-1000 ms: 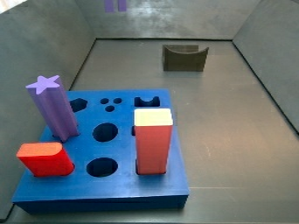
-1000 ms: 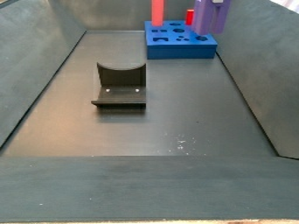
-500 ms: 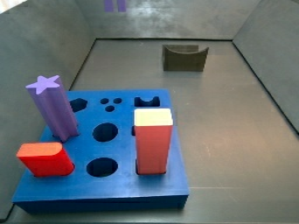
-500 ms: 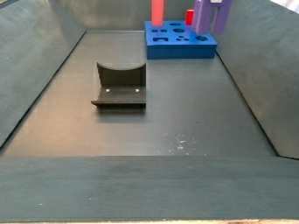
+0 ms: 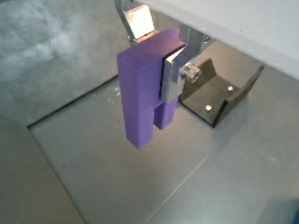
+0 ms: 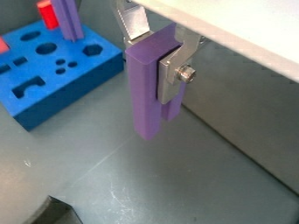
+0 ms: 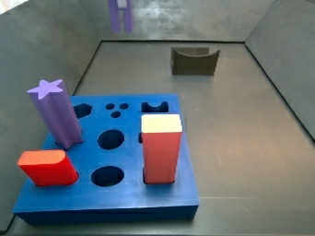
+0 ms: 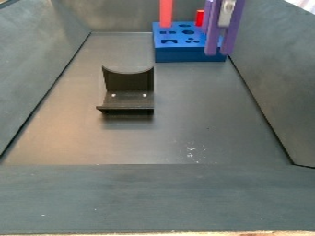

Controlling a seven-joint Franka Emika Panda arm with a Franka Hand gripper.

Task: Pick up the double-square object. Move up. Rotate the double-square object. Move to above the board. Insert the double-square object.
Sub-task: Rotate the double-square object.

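Gripper [image 5: 156, 54] clamps double-square object [image 5: 146, 92] aloft, beside the board [image 6: 52, 70].

No readable text, labels, brands, numbers or signs in any view.

The tall plain lilac-purple double-square object [image 5: 149, 90], clamped between the flat silver fingers of the gripper [image 5: 160, 54] up in the air, has blank faces in both wrist views. The thick blue square board [image 7: 118, 166] with shaped holes, the purple star-topped column [image 7: 55, 114], the red block with the yellow top [image 7: 161, 147], the small red block [image 7: 47, 167] and the dark U-shaped fixture [image 8: 125, 91] are equally unmarked, as is the dark floor [image 8: 185, 129].
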